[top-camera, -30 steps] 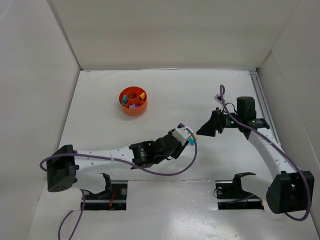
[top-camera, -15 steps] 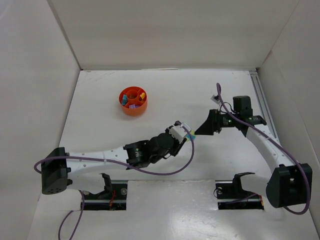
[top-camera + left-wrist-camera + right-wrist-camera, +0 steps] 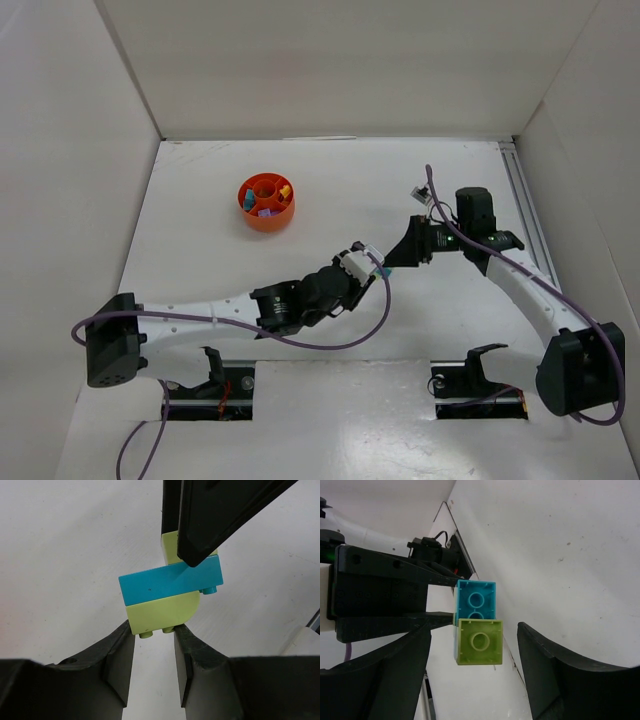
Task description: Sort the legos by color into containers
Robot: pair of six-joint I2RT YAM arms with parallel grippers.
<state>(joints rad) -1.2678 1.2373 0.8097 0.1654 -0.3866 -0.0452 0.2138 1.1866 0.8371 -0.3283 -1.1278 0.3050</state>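
Note:
My left gripper (image 3: 154, 630) is shut on a lime green brick (image 3: 161, 611) at one end of a small stack held above the table. A cyan brick (image 3: 170, 582) is joined to it, and a second lime green brick (image 3: 171, 550) sits beyond that. My right gripper (image 3: 474, 635) is open, one finger on each side of that far lime brick (image 3: 479, 641) with gaps on both sides; the cyan brick (image 3: 476, 601) shows behind it. In the top view both grippers meet mid-table round the stack (image 3: 380, 268). The orange-red dish (image 3: 250, 215) holds several bricks.
White walls enclose the table on the left, back and right. A metal rail (image 3: 522, 195) runs along the right edge. The arms' bases and cables sit at the near edge.
My right gripper has moved left until its fingers stand round the far end of the stack. My left gripper has risen slightly and kept hold of the stack.

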